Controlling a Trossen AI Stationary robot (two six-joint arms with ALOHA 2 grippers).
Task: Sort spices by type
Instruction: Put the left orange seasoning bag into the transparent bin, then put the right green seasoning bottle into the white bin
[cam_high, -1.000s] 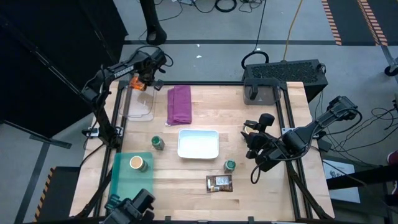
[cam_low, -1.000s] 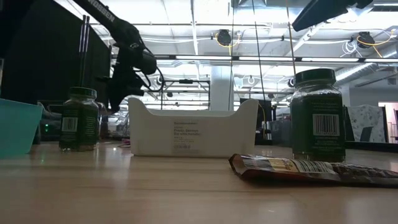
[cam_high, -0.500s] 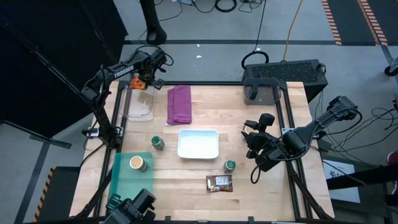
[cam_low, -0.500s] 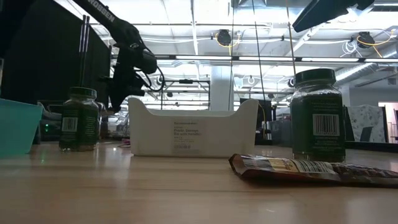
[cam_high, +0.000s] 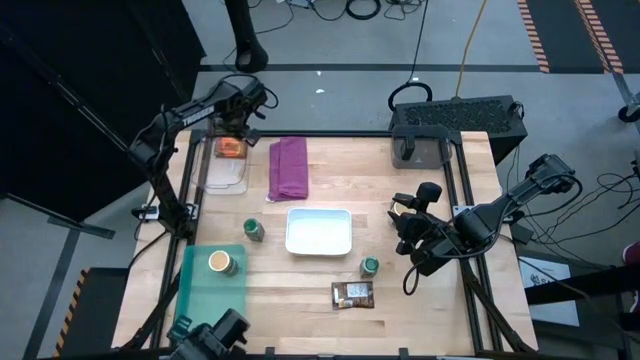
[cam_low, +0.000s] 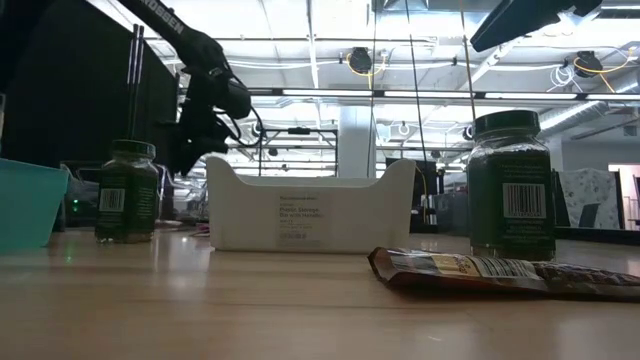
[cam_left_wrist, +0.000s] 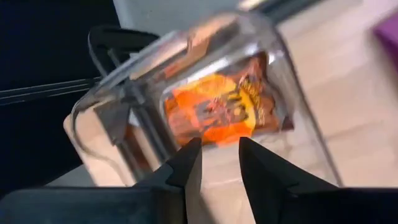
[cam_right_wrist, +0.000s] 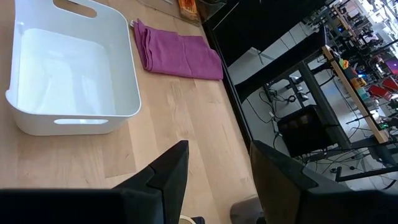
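My left gripper (cam_high: 237, 120) (cam_left_wrist: 219, 155) hovers open over the clear container (cam_high: 226, 165) at the table's far left. The orange packet (cam_high: 231, 149) (cam_left_wrist: 217, 112) lies inside that container. My right gripper (cam_high: 404, 228) (cam_right_wrist: 217, 168) waits open at the table's right. One green-lidded jar (cam_high: 254, 230) (cam_low: 127, 190) stands left of the white tray (cam_high: 319, 231), another (cam_high: 369, 266) (cam_low: 512, 185) at its near right. A tan-lidded jar (cam_high: 220, 262) stands in the teal bin (cam_high: 212, 290). The dark brown packet (cam_high: 352, 293) (cam_low: 500, 272) lies flat near the table's near edge.
A folded purple cloth (cam_high: 289, 167) (cam_right_wrist: 180, 53) lies beside the clear container, on the far side of the white tray (cam_right_wrist: 68, 68). A black case (cam_high: 455, 120) sits at the far right corner. Bare wood shows between the tray and my right arm.
The orange packet, which was up at my left gripper, has dropped and now lies in the clear container below it. My left gripper has let go of it. My right arm has kept still.
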